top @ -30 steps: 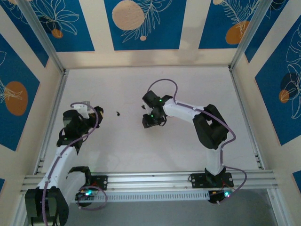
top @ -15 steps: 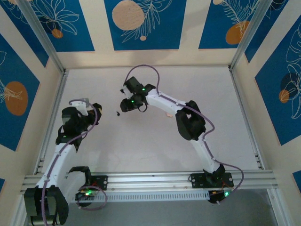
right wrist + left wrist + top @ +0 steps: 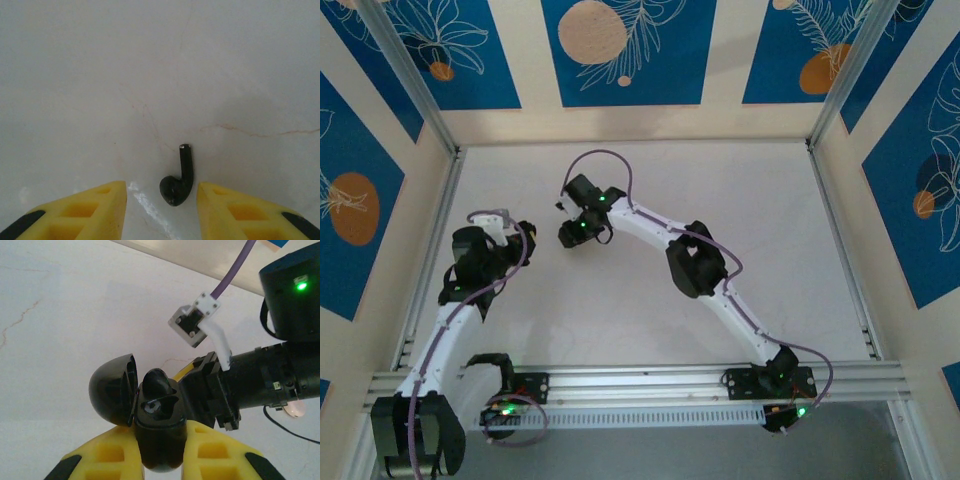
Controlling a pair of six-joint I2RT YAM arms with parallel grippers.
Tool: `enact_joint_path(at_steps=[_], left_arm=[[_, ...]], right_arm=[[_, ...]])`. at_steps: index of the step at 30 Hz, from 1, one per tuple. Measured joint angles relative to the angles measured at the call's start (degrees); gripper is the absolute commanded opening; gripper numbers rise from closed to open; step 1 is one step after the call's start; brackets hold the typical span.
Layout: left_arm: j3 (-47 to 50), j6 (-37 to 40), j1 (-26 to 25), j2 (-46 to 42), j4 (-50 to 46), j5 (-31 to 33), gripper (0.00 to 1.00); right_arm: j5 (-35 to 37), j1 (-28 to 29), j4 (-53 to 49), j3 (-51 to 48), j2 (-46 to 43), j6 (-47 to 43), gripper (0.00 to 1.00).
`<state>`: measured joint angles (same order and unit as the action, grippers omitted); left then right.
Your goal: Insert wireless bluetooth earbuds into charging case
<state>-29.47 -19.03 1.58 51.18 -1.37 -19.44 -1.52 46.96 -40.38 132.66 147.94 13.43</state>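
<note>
Left tool (image 3: 161, 455) pinching the charging case (image 3: 159, 435), right tool (image 3: 161, 212) spread over a loose earbud (image 3: 176, 186)
The case is glossy black, its domed lid (image 3: 111, 395) hinged open to the left, a second rounded black bud (image 3: 156, 382) standing in one well; the loose earbud lies flat on the pale bench (image 3: 150, 75) between the yellow fingers (image 3: 85, 210), comma-shaped, stem pointing away from the tool

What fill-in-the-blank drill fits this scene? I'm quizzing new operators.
The left gripper holds the case, its lid ____.
One earbud sits ____ the case.
The right gripper straddles the other earbud, which lies on the ____.
Missing words: open; inside; table.
</note>
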Motion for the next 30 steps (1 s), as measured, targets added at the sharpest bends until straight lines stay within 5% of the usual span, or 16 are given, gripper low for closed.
enact_joint_path(at_steps=[20, 30], left_arm=[[-0.07, 0.04, 0.00, -0.50, -1.18, 0.22, 0.13], [-0.17, 0.09, 0.00, -0.59, -1.51, 0.22, 0.13]], right_arm=[[4.39, 1.38, -1.25, 2.89, 2.45, -2.67, 0.34], [7.63, 1.99, -1.99, 3.26, 2.51, -4.52, 0.23]])
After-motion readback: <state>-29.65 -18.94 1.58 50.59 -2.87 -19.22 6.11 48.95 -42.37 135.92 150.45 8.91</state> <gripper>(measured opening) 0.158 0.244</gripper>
